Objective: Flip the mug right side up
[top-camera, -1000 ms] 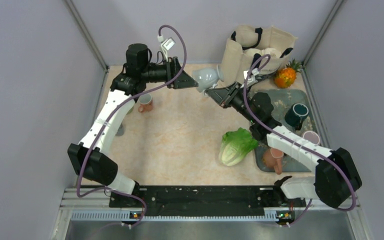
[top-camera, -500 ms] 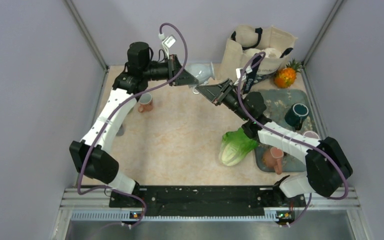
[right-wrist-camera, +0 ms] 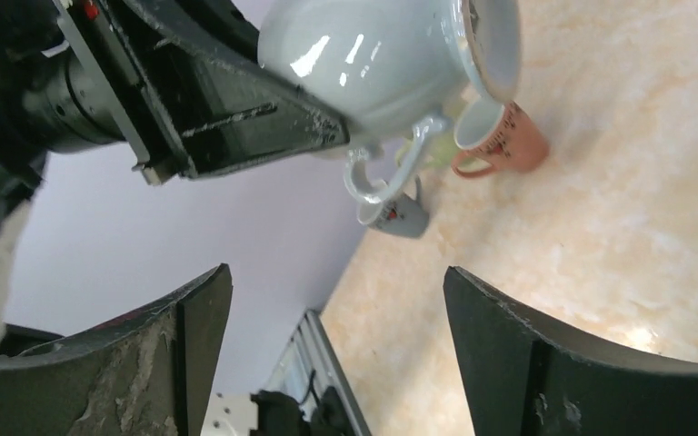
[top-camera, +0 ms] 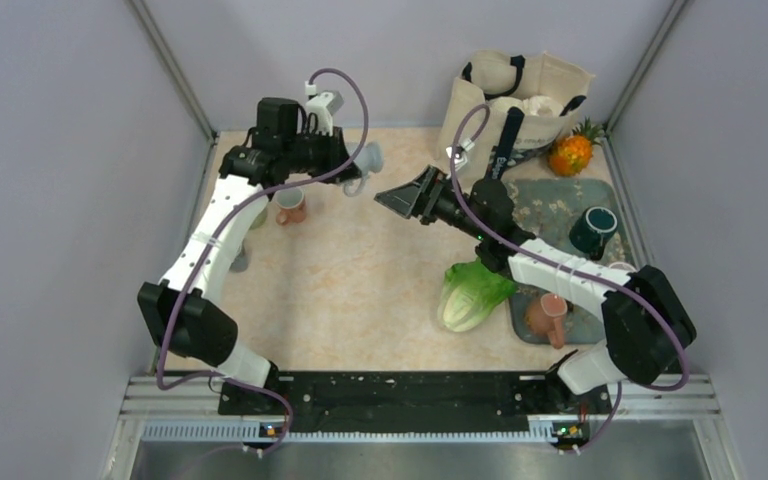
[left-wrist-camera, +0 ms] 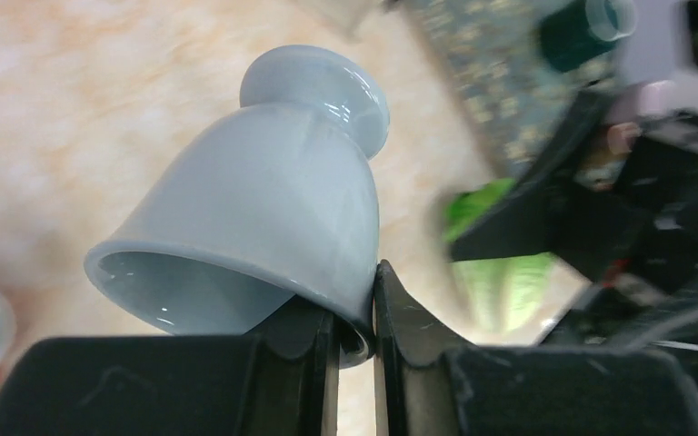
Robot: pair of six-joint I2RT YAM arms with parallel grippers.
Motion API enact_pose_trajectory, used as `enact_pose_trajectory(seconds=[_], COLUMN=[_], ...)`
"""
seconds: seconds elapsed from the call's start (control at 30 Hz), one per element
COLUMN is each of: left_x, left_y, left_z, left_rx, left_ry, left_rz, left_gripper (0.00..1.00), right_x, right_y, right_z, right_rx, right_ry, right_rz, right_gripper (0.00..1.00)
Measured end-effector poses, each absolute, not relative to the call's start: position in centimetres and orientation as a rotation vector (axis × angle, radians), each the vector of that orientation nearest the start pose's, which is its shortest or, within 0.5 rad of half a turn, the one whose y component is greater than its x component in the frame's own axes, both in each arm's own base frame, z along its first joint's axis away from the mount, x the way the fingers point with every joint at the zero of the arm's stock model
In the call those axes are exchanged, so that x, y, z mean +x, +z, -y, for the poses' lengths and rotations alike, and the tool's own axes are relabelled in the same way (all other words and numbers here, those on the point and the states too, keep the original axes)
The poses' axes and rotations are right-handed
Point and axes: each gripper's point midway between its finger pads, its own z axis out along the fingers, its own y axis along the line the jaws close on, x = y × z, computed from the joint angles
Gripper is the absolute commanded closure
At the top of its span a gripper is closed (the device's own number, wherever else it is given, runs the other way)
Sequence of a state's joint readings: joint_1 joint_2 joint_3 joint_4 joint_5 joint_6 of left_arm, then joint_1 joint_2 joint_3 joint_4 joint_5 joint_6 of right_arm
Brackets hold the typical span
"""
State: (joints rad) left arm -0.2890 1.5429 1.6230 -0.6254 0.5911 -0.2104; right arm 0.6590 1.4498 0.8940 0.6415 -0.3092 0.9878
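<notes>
A pale grey-blue footed mug (left-wrist-camera: 273, 191) hangs in the air, tilted with its foot pointing away from my left wrist. My left gripper (left-wrist-camera: 356, 313) is shut on its rim, one finger (left-wrist-camera: 302, 331) inside the mouth and the other outside the wall. In the top view the mug (top-camera: 369, 157) sits at the back of the table, just right of the left gripper (top-camera: 352, 168). My right gripper (top-camera: 397, 196) stands open a little to its right, holding nothing. In the right wrist view the mug (right-wrist-camera: 373, 54) and its handle (right-wrist-camera: 391, 168) show above the wide-apart jaws.
A salmon mug (top-camera: 291, 206) and a small grey mug (right-wrist-camera: 398, 214) stand below the left gripper. A lettuce (top-camera: 473, 290) lies at centre right. The tray (top-camera: 550, 195) holds a dark teal mug (top-camera: 592, 228) and a pink mug (top-camera: 548, 315). A tote bag (top-camera: 520, 95) and a pineapple (top-camera: 572, 150) stand behind.
The right gripper let go of the mug and opened wide. The left gripper closed on the rim and carried the mug to the left.
</notes>
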Motion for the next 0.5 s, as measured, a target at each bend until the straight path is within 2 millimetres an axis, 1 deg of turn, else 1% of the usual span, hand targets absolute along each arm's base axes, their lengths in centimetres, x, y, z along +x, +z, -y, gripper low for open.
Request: enact_pose_trajectory(seconds=[0.1, 0.17, 0.23, 0.3, 0.37, 0.43, 0.5], left_x=[37.5, 37.1, 36.2, 34.6, 32.9, 30.8, 29.1], left_y=[28.6, 26.6, 24.7, 22.0, 19.5, 16.7, 14.9], left_z=[18.9, 16.5, 14.5, 12.0, 9.9, 7.5, 5.6], left_rx=[0.487, 0.545, 0.615, 0.706, 0.779, 0.862, 0.919], left_ry=[-0.698, -0.543, -0.417, -0.266, -0.155, -0.045, 0.030], left_rz=[-2.167, -2.237, -2.311, -2.414, -2.511, -2.623, -2.705], left_gripper=[1.00, 1.00, 1.00, 1.00, 1.00, 1.00, 1.00], right_x=[30.5, 30.3, 30.3, 30.4, 30.6, 30.8, 31.1], right_y=[27.5, 26.1, 24.3, 23.3, 22.9, 22.9, 23.1], right_z=[-35.1, -35.0, -34.4, -33.3, -31.9, -30.3, -28.9], right_rx=[-0.057, -0.095, -0.130, -0.150, -0.166, -0.175, -0.181], right_ry=[1.478, 1.428, 1.327, 1.208, 1.090, 0.972, 0.869], right_rz=[-1.777, -1.833, -1.914, -1.969, -1.995, -2.009, -2.011], right_gripper=[0.11, 0.11, 0.10, 0.09, 0.08, 0.08, 0.07])
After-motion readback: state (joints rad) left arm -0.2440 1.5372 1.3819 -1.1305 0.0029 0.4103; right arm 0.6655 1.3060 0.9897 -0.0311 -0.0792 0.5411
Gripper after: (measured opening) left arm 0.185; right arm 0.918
